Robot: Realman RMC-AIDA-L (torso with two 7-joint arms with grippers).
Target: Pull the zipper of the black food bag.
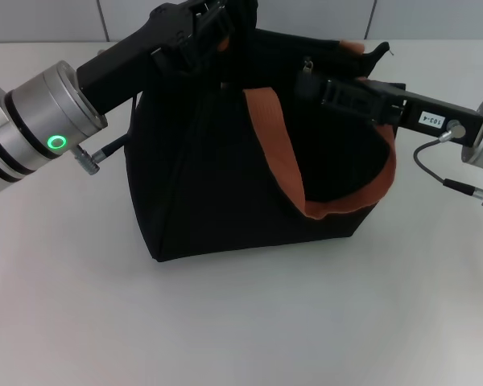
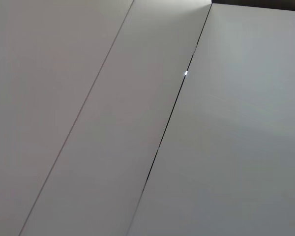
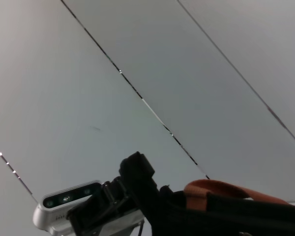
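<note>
Two robot arms converge over the top of the black food bag (image 1: 225, 177), which stands upright on a white table (image 1: 241, 322) before a pale panelled wall (image 1: 48, 20). The left arm slants in from the left, a green ring lit on its silver wrist, and its left gripper (image 1: 205, 32) sits at the bag's upper rear left edge; whether it is spread or pressed onto anything cannot be told, the dark fingers merging with the fabric. The right arm stretches in almost level from the right, and its right gripper (image 1: 314, 84) reaches the top of the bag near a small silver piece that may be the zipper (image 1: 307, 64); its grip cannot be told either. An orange-brown strap handle (image 1: 286, 161) droops in a loop down the bag's front face. In the right wrist view the left gripper (image 3: 113, 201) and a second orange strap (image 3: 216, 189) show against the wall panels.
</note>
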